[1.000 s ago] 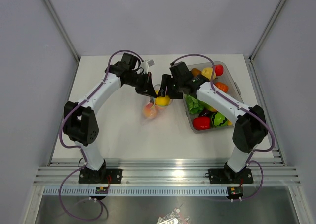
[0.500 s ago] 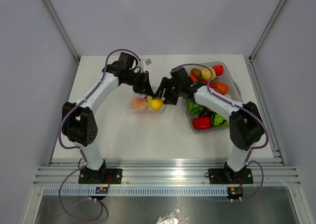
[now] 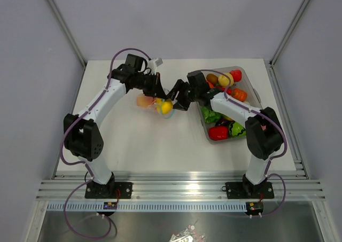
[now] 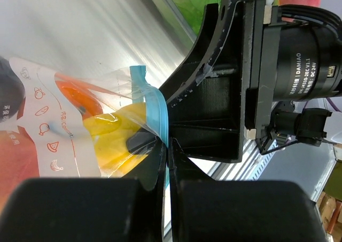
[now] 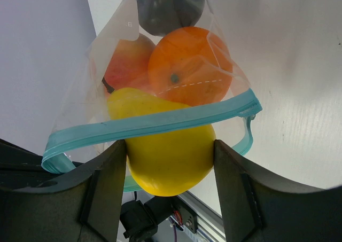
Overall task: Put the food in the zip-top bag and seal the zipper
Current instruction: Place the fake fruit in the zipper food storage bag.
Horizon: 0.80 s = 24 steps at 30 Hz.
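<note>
Since the earlier view, both grippers and the bag (image 3: pixel 147 100) have stayed near the middle of the table (image 3: pixel 133 146). The bag's blue zipper (image 4: pixel 155 111) is pinched by the clenched left gripper (image 4: pixel 167 148). A yellow fruit (image 5: pixel 170 162) is grasped by the right gripper (image 3: pixel 173 103), halfway through the bag's mouth. An orange (image 5: pixel 187 65) and a peach (image 5: pixel 125 60) are already bagged. Sealing is left, and more food is seen in the tray (image 3: pixel 241 69). The bagged contents are shown in both wrist views, and the pinch only in the left wrist view.

top: overhead, far, looking down | wrists: close-up, facing each other | shared: zip-top bag (image 3: pixel 151 101)
</note>
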Motion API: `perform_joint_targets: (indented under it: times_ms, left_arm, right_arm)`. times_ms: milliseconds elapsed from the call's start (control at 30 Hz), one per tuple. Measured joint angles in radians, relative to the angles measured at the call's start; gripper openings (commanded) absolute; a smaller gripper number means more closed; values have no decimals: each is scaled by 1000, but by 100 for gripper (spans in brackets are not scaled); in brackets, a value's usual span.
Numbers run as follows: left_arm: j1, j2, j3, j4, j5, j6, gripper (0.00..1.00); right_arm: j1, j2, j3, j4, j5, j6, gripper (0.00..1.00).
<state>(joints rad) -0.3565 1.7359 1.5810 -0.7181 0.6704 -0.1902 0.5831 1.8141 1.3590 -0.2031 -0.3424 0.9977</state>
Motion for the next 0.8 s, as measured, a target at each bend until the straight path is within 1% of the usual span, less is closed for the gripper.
perform_joint_targets:
  times_ms: [167, 400, 533, 667, 800]
  left_arm:
    - [-2, -2, -15, 14, -1, 3, 0]
    - [-4, -26, -100, 63, -12, 14, 0]
    - [-16, -32, -150, 10, -16, 24, 0]
    - [-43, -31, -156, -48, -48, 44, 0]
    - [-55, -31, -157, -61, -59, 44, 0]
  right_arm:
    - [-8, -13, -36, 38, -11, 12, 60]
    - [-9, -27, -61, 12, -6, -7, 59]
    - [-24, -38, -66, 11, 35, -14, 59]
    - [-32, -40, -64, 49, 38, -13, 58]
    - [-31, -40, -60, 66, 37, -8, 58]
